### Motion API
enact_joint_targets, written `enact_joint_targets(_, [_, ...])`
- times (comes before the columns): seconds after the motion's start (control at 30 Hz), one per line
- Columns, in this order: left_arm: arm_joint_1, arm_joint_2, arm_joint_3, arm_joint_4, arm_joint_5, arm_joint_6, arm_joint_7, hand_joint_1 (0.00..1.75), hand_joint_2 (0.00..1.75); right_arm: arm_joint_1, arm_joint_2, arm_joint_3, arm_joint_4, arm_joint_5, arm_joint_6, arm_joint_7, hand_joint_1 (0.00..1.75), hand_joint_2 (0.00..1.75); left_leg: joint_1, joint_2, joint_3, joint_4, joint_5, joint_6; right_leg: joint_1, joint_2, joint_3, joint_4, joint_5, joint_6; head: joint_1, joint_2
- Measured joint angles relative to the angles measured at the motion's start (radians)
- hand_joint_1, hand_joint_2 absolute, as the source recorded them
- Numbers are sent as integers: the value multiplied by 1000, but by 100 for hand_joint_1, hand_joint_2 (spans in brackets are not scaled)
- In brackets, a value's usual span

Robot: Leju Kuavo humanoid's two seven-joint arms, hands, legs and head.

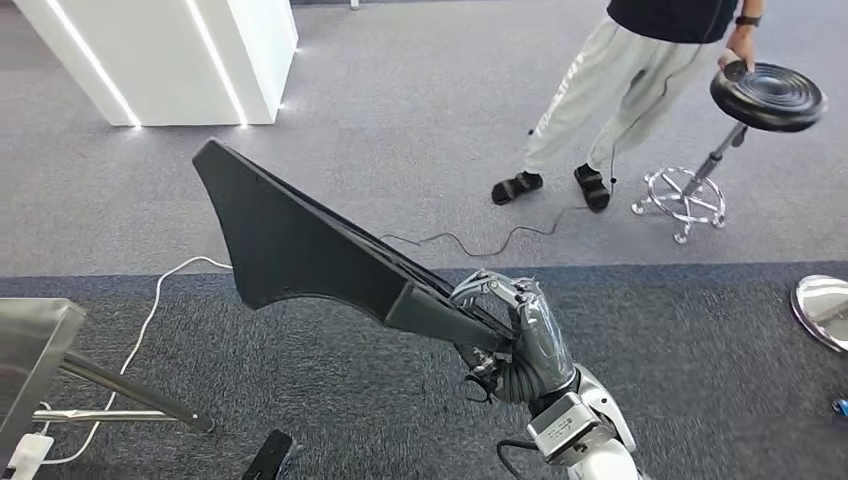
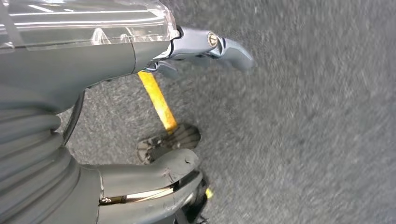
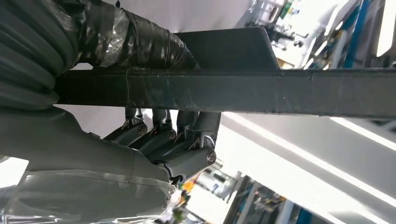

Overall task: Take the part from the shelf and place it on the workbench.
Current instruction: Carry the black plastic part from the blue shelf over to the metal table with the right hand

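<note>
The part (image 1: 300, 245) is a long, flat black panel, wide at its far end and narrow at the near end. My right hand (image 1: 515, 335) grips its narrow end and holds it up over the grey carpet, slanting away to the upper left. In the right wrist view the part's edge (image 3: 261, 91) runs across the picture, with my right hand's fingers (image 3: 168, 140) wrapped around it and the thumb on the other side. My left hand (image 2: 140, 116) hangs over the carpet, fingers apart, holding nothing.
A person (image 1: 620, 90) stands at the far right, one hand on a black stool (image 1: 765, 95). A white illuminated cabinet (image 1: 170, 55) stands at the far left. A metal table's corner (image 1: 30, 350) and leg lie near left. Cables (image 1: 470, 240) trail across the carpet.
</note>
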Motion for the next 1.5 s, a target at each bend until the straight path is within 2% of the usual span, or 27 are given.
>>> enact_joint_targets(0.07, [-2, -2, 3, 0, 7, 4, 2, 0, 175, 2, 0, 0, 1, 0, 0, 0, 175, 175, 3, -22, 5, -6, 3, 9, -4, 59, -53, 113, -59, 2, 1, 0])
enact_joint_targets(0.1, [-2, -2, 4, 1, 11, 5, 3, 0, 175, 4, -1, 0, 2, 1, 0, 0, 175, 175, 3, -34, 4, -5, 3, 11, -5, 73, -87, 176, -84, 3, 1, 0])
enact_joint_targets(0.13, [0, -2, 5, 2, 14, 6, 3, 0, 175, 7, -1, 0, 3, 1, 0, 1, 175, 175, 3, -48, 4, -3, 2, 11, -6, 78, -113, 219, -93, 5, 1, 0])
enact_joint_targets(0.17, [2, -3, 6, 3, 16, 7, 4, 0, 175, 8, -1, 0, 3, 2, 0, 1, 175, 175, 3, -63, 4, -1, 1, 11, -6, 81, -125, 227, -80, 6, 1, 0])
enact_joint_targets(0.23, [7, -4, 8, 6, 19, 8, 5, 0, 175, 9, -1, 0, 3, 4, 0, 1, 175, 175, 4, -94, 4, 8, -3, 6, -9, 93, -93, 135, -4, 5, 1, 0])
enact_joint_targets(0.27, [8, -5, 9, 6, 20, 9, 5, 0, 175, 8, -1, 0, 4, 6, 0, 1, 175, 175, 5, -107, 2, 14, -6, 2, -12, 117, -67, 73, 28, 5, 1, 0])
enact_joint_targets(0.3, [8, -7, 10, 7, 23, 9, 5, 0, 175, 8, -1, 0, 4, 8, 0, 1, 175, 175, 6, -120, -2, 20, -9, -3, -14, 142, -47, 21, 49, 5, 1, 0])
enact_joint_targets(0.37, [9, -9, 12, 8, 28, 10, 5, 0, 175, 7, -2, 0, 4, 12, 1, 2, 175, 175, 8, -143, -13, 26, -9, -15, -15, 172, -34, -19, 54, 4, 1, 0])
enact_joint_targets(0.43, [13, -11, 15, 8, 29, 10, 5, 0, 175, 2, -1, 0, 4, 14, 1, 2, 175, 175, 12, -160, -20, 26, -7, -27, -13, 152, -31, -28, 58, -3, 1, 0])
enact_joint_targets(0.5, [13, -12, 18, 9, 29, 9, 5, 0, 175, -6, 0, 0, 4, 15, 1, 2, 175, 175, 10, -119, -34, 56, -25, -37, -15, 125, -21, -39, 62, -15, -1, 0])
enact_joint_targets(0.57, [7, -14, 18, 9, 27, 8, 6, 0, 175, -12, 0, 0, 3, 17, 1, 2, 175, 175, 10, -54, -85, 163, -81, -45, -11, 93, -13, -45, 60, -25, -2, 0])
enact_joint_targets(0.63, [3, -15, 18, 9, 24, 6, 8, 0, 175, -14, 0, 0, 2, 19, 2, 2, 175, 175, 15, -31, -148, 284, -126, -52, -6, 60, -11, -45, 56, -30, -3, 0])
enact_joint_targets(0.67, [3, -16, 18, 9, 23, 6, 8, 0, 175, -14, 0, 0, 2, 20, 2, 2, 175, 175, 18, -27, -158, 302, -123, -55, -5, 45, -10, -45, 54, -30, -3, 0])
enact_joint_targets(0.7, [3, -16, 18, 9, 22, 6, 8, 0, 175, -15, 0, 0, 2, 21, 2, 2, 175, 175, 20, -23, -148, 280, -101, -56, -5, 32, -7, -45, 52, -28, -3, 0])
enact_joint_targets(0.8, [1, -16, 18, 9, 18, 5, 8, 0, 175, -18, 0, 0, 2, 23, 1, 2, 175, 175, 18, 20, -45, 85, -17, -50, -2, -2, 5, -44, 40, -17, -3, 0])
enact_joint_targets(0.87, [-2, -16, 18, 9, 17, 5, 9, 0, 175, -21, 0, 0, 1, 25, 1, 2, 175, 175, 9, 37, -18, 29, -10, -37, 1, -18, 10, -44, 34, -6, -2, 0])
enact_joint_targets(0.93, [-2, -16, 18, 9, 17, 6, 10, 0, 175, -23, 0, 0, 0, 28, 0, 2, 175, 175, 6, 17, -17, 27, -9, -23, 1, -33, 15, -46, 29, 5, -2, 0])
enact_joint_targets(0.97, [-1, -16, 18, 9, 17, 6, 10, 0, 175, -23, 0, 0, -1, 30, 0, 2, 175, 175, 6, 6, -14, 23, -8, -17, -1, -25, 17, -40, 23, 11, -2, 0])
enact_joint_targets(1.03, [-2, -17, 18, 9, 17, 6, 11, 0, 175, -24, 0, 0, -4, 33, -1, 3, 175, 175, 11, -13, -8, 16, -6, -4, -6, 19, -5, 13, -12, 17, -2, 0])
enact_joint_targets(1.1, [-4, -17, 19, 9, 17, 6, 11, 0, 175, -23, -1, 0, -7, 35, -2, 3, 175, 175, 10, -31, -7, 15, -7, 4, -7, 66, -69, 133, -66, 18, -2, 0])
enact_joint_targets(1.17, [-5, -18, 19, 9, 17, 5, 11, 0, 175, -18, -2, 0, -7, 36, -2, 4, 175, 175, 7, -57, -6, 16, -8, 7, -6, 79, -127, 220, -82, 17, -2, 0])
enact_joint_targets(1.23, [-3, -18, 19, 9, 17, 5, 11, 0, 175, -15, -3, 0, -7, 36, -2, 4, 175, 175, 5, -87, -3, 17, -9, 6, -6, 87, -119, 171, -23, 12, -1, 0])
enact_joint_targets(1.3, [-4, -18, 19, 9, 17, 6, 11, 0, 175, -15, -3, 0, -8, 36, -3, 4, 175, 175, 5, -114, -1, 22, -12, 2, -8, 125, -69, 43, 48, 5, -2, 0])
enact_joint_targets(1.33, [-4, -19, 19, 9, 18, 6, 11, 0, 175, -14, -3, 0, -9, 37, -3, 4, 175, 175, 6, -125, -3, 23, -13, -2, -8, 144, -51, -2, 65, 3, -2, 0])
enact_joint_targets(1.37, [-3, -19, 19, 9, 18, 6, 11, 0, 175, -14, -4, 0, -10, 37, -4, 4, 175, 175, 7, -136, -6, 25, -13, -7, -7, 158, -41, -27, 69, 2, -2, 0])
enact_joint_targets(1.43, [0, -19, 20, 10, 19, 7, 10, 0, 175, -14, -4, 0, -12, 40, -6, 4, 175, 175, 11, -157, -11, 21, -11, -19, -6, 149, -35, -35, 67, -2, -2, 0])
enact_joint_targets(1.5, [4, -18, 21, 10, 20, 7, 9, 0, 175, -14, -4, 0, -14, 42, -8, 4, 175, 175, 10, -130, -18, 38, -23, -30, -8, 124, -24, -49, 70, -13, -3, 0])
